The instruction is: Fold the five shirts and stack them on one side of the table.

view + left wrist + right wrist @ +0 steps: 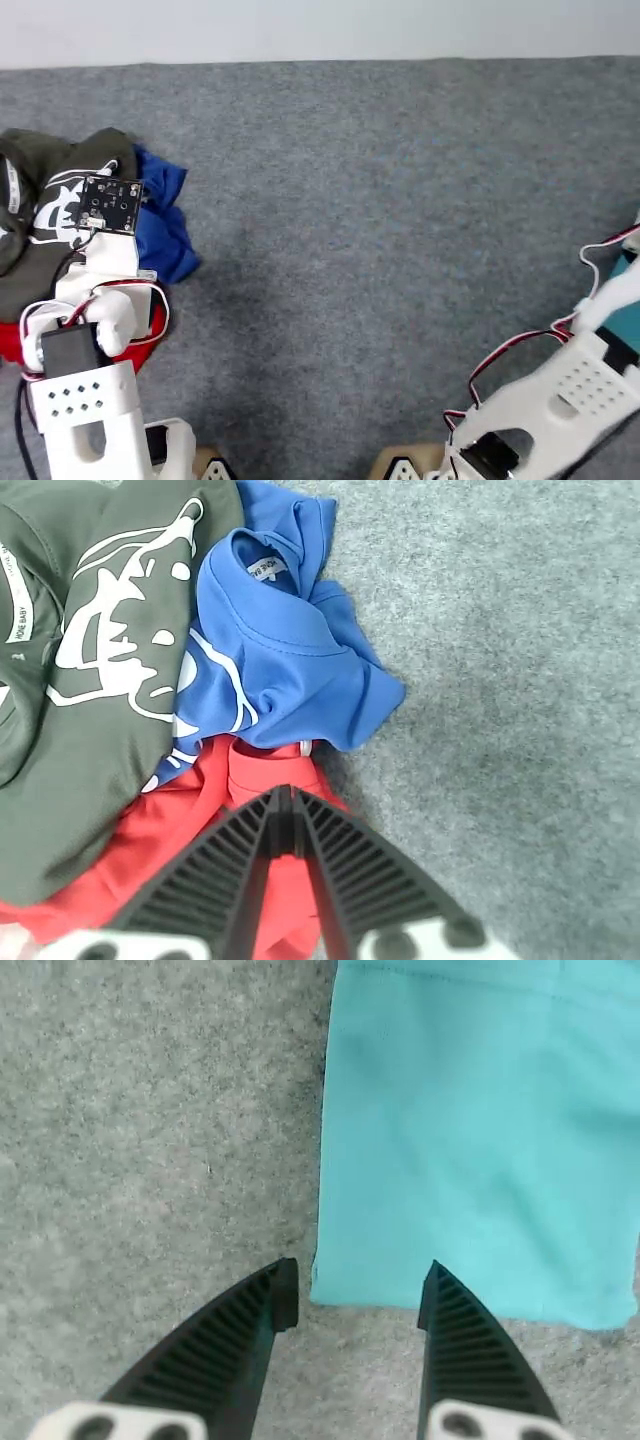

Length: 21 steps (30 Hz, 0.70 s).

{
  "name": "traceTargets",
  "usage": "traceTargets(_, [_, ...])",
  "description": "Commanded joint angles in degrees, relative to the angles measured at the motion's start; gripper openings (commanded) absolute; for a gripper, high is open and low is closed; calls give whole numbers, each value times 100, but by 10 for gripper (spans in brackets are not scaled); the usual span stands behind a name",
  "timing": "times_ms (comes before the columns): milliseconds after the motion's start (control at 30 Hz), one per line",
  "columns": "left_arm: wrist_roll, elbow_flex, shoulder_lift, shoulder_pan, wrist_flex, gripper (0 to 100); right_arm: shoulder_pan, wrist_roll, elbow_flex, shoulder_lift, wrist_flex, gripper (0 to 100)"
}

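The table (400,200) was covered edge to edge in a grey, felt-like mat, slightly mottled. A plain pale wall (320,30) ran along its far edge. At the left edge three shirts lay bunched together in a heap. An olive shirt (90,730) with a white print was spread over part of a blue shirt (290,670). A red shirt (170,840) lay crumpled at the near side, touching both.

The left gripper (287,798) hung over that heap with its two black ribbed jaws pressed together, the tips above the red cloth. I couldn't tell whether any fabric was pinched between them.

At the right edge a teal shirt (470,1140) lay flat and smooth on the mat, with straight sides. The right gripper (360,1285) stood at its near corner, jaws apart, one tip over the bare grey mat and the other over the teal hem.
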Motion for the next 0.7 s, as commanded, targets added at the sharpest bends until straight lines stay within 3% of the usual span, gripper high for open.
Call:
traceTargets(0, [0, -22, -79, 35, 26, 4, 207, -62, -141, -22, -312, 205])
traceTargets(433, [-9, -4, -53, 44, 26, 4, 1411, -18, -141, 1174, -1965, 204])
traceTargets(667, [-9, 409, -97, 44, -132, 4, 1727, 695, -141, 1991, -2870, 204])
